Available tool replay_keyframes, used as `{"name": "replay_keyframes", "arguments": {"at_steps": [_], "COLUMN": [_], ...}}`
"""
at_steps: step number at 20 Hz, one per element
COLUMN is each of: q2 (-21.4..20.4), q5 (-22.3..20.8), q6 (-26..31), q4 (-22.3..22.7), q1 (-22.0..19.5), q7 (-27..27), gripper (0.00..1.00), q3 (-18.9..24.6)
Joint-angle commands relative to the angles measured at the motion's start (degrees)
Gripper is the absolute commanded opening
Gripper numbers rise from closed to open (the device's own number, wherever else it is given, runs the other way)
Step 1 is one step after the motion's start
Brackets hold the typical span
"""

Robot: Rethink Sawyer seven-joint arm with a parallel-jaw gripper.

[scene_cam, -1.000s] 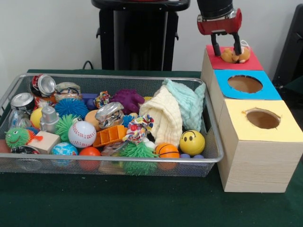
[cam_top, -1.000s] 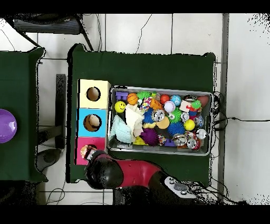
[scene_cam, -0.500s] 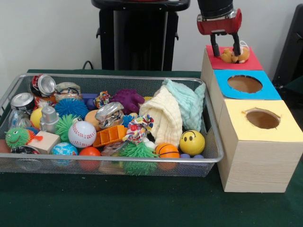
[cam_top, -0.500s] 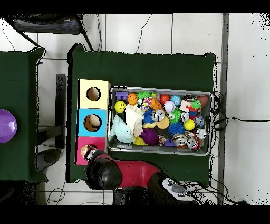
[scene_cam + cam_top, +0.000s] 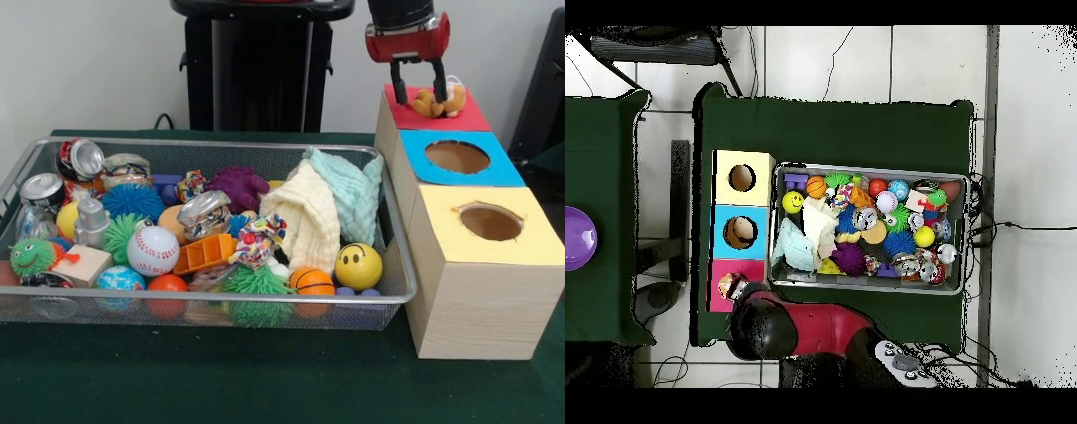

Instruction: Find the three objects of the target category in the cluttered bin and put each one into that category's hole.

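Now plush toy (image 5: 439, 102) lies between open tool (image 5: 418, 91) fingers.

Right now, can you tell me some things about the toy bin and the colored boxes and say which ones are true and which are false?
1. A small plush toy lies on the red box top. True.
2. The claw is down inside the wire bin. False: it hangs over the red box top, fingers spread either side of the plush toy.
3. The smiley yellow ball sits in the bin's corner nearest the yellow box. True.
4. The blue box top has no hole. False: it has a round hole.
5. The baseball is on the table outside the bin. False: it is in the bin.
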Motion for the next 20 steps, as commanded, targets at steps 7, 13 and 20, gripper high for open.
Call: {"name": "replay_keyframes", "arguments": {"at_steps": [7,13,20], "q2": [-8.1,-8.6,-8.5], "q5": [6.3,6.7,7.2], "q6": [6.3,8.7,11.0], "q4": [-5.6,-6.5,-9.4], "q1": [1.3,5.0,13.0], "q7": [8.8,7.1,9.1], "gripper": [1.00,0.00,0.00], "q3": [-3.7,-7.9,-15.8]}}
